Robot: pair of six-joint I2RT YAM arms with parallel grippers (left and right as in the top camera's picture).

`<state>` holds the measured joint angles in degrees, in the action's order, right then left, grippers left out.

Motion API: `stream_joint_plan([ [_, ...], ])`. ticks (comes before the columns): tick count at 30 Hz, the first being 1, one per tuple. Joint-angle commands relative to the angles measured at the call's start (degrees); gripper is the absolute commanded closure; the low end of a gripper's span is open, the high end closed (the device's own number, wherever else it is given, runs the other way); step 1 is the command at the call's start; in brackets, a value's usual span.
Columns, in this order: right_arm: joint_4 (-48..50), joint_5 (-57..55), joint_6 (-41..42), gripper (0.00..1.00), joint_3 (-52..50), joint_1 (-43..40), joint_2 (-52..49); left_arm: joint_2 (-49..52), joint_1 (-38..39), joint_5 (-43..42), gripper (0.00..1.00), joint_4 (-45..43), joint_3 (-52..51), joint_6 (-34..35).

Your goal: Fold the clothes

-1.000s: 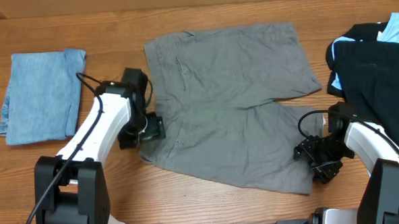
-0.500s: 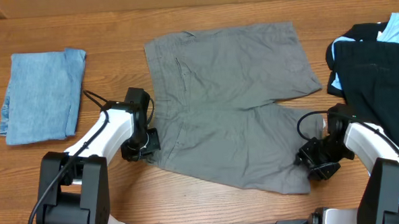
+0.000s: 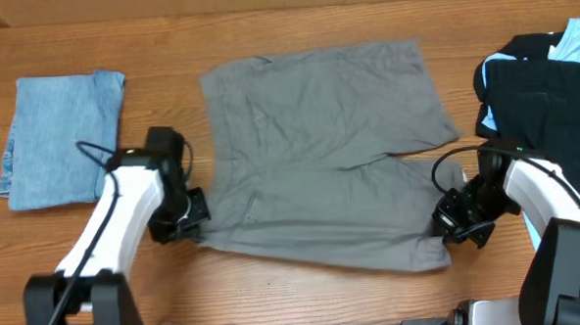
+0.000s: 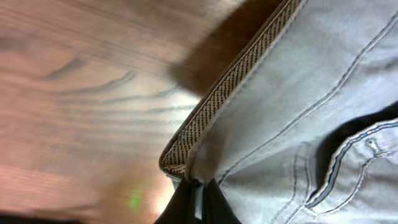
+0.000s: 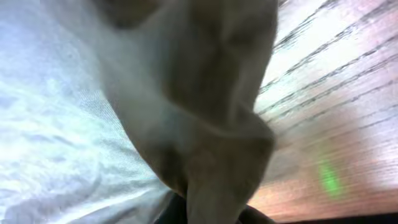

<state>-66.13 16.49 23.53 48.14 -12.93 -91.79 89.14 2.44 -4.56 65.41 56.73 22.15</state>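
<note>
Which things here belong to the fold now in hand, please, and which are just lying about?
In hand: shorts, gripped by the left pincer and the right pincer.
Lying about: folded blue garment; black pile with a light blue piece; table.

A strip of bare table [image 3: 165, 99] is left between the folded denim-blue garment [image 3: 58, 138] and the grey garment [image 3: 328, 141]; its near end is blocked by the left arm [image 3: 125, 204]. Bare wood is also seen along the far edge, and along the near edge between the arm bases. At the right, the narrow gap beside the black garment [image 3: 537, 103] is taken up by the right arm [image 3: 546, 195].
</note>
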Motion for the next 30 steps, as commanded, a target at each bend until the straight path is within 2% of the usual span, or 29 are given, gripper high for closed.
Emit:
stream_joint_plan([
  [1,-1.77,-1.38,-1.29,0.96,3.32,0.07,-0.24,-4.87,-2.54,1.77,0.96,2.91,1.27,0.13],
  [5,-7.58,-0.92,-2.12,0.96,6.93,1.07,-0.20,-7.91,-2.51,1.64,0.96,6.45,1.27,0.11],
  [15,-17.11,-0.96,-3.67,0.96,24.74,5.53,0.46,-10.62,-2.51,-1.44,0.96,4.81,4.94,0.15],
  [19,-16.59,-0.96,-3.91,0.96,28.79,5.79,0.46,-10.62,-2.51,-1.49,0.96,4.90,9.77,0.17],
  [26,-11.76,-1.38,-4.11,0.96,29.27,5.79,0.44,-10.62,-2.51,-1.46,0.96,2.80,18.18,0.68],
  [30,-7.04,-1.38,-4.11,0.96,29.79,5.79,0.44,-10.62,-2.51,-1.44,0.96,-1.79,19.89,1.09],
])
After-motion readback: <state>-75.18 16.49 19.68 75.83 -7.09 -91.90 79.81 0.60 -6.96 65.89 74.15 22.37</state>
